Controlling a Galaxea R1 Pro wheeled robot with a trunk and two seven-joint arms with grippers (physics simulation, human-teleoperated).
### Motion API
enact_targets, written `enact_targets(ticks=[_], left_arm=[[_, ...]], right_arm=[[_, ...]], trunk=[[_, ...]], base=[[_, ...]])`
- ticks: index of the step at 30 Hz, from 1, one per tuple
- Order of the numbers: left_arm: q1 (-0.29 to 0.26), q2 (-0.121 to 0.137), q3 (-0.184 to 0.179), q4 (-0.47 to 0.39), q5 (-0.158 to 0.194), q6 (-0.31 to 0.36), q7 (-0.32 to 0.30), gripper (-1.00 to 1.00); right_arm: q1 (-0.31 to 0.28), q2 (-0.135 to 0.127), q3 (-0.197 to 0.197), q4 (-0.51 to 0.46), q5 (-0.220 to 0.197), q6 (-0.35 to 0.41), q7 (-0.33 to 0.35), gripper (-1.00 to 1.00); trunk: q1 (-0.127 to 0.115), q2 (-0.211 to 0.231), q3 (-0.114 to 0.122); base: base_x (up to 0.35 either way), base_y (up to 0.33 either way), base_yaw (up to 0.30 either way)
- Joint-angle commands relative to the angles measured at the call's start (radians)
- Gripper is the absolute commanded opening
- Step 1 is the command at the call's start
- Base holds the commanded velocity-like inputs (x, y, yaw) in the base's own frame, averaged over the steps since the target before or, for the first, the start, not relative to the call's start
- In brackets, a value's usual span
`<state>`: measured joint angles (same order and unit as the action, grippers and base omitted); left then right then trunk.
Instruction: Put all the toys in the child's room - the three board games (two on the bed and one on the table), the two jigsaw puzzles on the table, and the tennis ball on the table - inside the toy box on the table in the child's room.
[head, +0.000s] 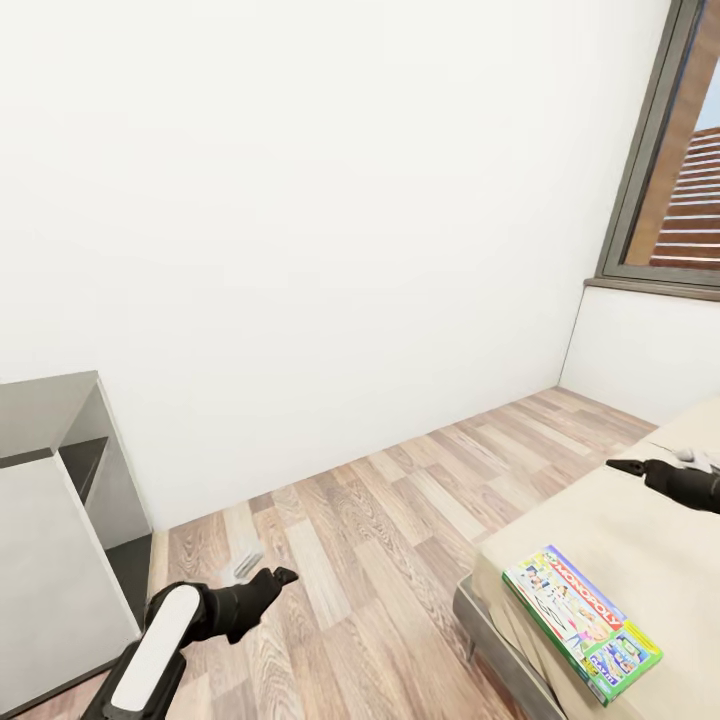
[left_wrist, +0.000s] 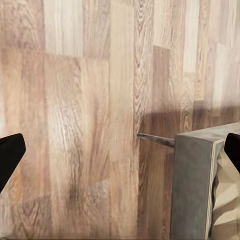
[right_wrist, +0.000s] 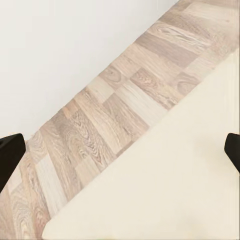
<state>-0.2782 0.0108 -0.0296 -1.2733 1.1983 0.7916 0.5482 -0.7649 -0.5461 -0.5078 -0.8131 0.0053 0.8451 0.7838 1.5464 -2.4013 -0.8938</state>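
Observation:
A colourful Monopoly board game (head: 580, 620) lies flat on the cream bed (head: 600, 520), near its front corner. My right gripper (head: 625, 466) hovers over the bed beyond the game, open and empty. In the right wrist view its dark fingertips (right_wrist: 10, 155) sit wide apart over the mattress edge and floor. My left gripper (head: 275, 578) hangs low over the wooden floor, left of the bed, open with nothing in it. The left wrist view has the grey bed frame corner (left_wrist: 192, 185) between the spread fingertips (left_wrist: 9, 157).
A grey shelf unit (head: 60, 480) stands at the left against the white wall. A small grey part of my wrist shows by the left gripper. A window (head: 680, 150) is at the upper right. A white part of my wrist shows by the right gripper.

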Motion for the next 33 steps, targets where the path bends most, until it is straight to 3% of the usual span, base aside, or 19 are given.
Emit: enact_targets(ticks=[1,8,16,21,33], left_arm=[[-0.007,-0.003,-0.002,0.023,0.010,-0.007,-0.003,1.00],[-0.023,-0.013,-0.002,0.111,0.009,-0.034,-0.080,1.00],[-0.032,-0.018,-0.003,0.214,0.006,-0.064,-0.256,1.00],[-0.033,-0.020,-0.004,0.249,0.006,-0.074,-0.321,1.00],[-0.036,-0.029,-0.005,0.280,0.008,-0.092,-0.384,1.00]], right_arm=[[0.007,-0.001,-0.013,-0.015,0.001,0.003,0.004,1.00],[0.029,0.000,-0.037,-0.071,0.002,-0.001,0.005,1.00],[0.041,0.005,-0.047,-0.128,0.005,0.001,0.006,1.00],[0.043,0.006,-0.047,-0.143,0.006,0.003,0.006,1.00],[0.045,0.012,-0.048,-0.161,0.007,0.007,0.006,1.00]], trunk=[[0.000,0.000,-0.001],[0.000,0.000,-0.001],[0.000,0.000,-0.001],[0.000,0.000,-0.001],[0.000,0.000,-0.001]], base=[[0.000,0.000,0.000],[0.000,0.000,0.000],[0.000,0.000,0.000],[0.000,0.000,-0.005],[0.000,0.000,-0.132]])
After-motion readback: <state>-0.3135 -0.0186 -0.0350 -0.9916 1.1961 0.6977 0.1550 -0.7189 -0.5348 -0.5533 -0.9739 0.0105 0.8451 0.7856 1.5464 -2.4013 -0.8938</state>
